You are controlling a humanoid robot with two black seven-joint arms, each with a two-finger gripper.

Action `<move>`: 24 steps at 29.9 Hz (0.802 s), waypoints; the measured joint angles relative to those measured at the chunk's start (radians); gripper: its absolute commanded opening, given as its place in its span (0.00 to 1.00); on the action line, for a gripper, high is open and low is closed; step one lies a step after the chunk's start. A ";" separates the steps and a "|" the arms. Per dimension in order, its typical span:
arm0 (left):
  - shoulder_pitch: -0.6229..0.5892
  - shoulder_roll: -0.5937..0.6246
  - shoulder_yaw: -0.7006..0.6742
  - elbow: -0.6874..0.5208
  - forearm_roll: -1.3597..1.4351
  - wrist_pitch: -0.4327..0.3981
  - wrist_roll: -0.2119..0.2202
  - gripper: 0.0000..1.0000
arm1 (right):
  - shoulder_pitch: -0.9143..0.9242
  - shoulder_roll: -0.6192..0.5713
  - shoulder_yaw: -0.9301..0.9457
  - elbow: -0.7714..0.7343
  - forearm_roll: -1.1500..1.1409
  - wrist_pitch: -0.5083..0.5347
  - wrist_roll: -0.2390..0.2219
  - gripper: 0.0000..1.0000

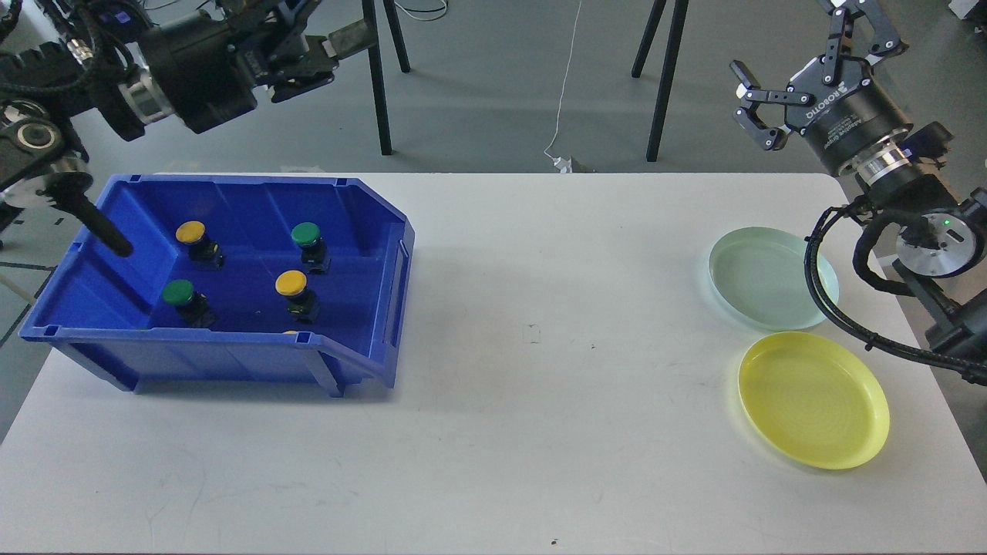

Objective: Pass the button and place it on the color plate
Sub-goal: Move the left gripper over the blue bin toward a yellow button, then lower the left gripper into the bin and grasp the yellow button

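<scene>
a yellow plate [813,399] is lying near right on the white table [540,370], a pale green plate [763,276] just beyond. yellow and green buttons [293,285] are sitting in the blue bin [231,354] at left. farther back, the right gripper [802,58] is hanging with fingers spread and nothing between them; the left gripper [339,42] is hovering, fingers unclear.

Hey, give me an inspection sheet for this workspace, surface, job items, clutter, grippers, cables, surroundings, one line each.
Surface: white rectangular table, a few small dark specks.
Job's things: blue plastic bin at left holding three yellow-capped push buttons and two green-capped push buttons; pale green round plate and yellow round plate at right, both bare.
Clutter: nothing seen.
Grippers: left gripper raised above the bin, jaws unclear; right gripper raised beyond the plates, jaws open, holding nothing.
Cables: black cable loop from the right arm overhanging the green plate.
Surroundings: grey floor, black stand legs, white cord.
</scene>
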 measured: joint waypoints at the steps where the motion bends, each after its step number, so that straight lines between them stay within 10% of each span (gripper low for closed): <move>1: -0.056 0.042 0.067 0.001 0.086 0.000 0.000 1.00 | -0.006 0.003 0.000 -0.001 0.000 0.000 0.000 1.00; 9: -0.341 0.114 0.528 -0.010 0.546 0.000 0.000 0.99 | -0.030 0.021 0.003 -0.010 0.000 0.000 0.001 1.00; 24: -0.181 -0.098 0.621 0.159 0.639 0.000 0.000 0.97 | -0.060 0.021 0.004 -0.011 0.000 0.000 0.001 1.00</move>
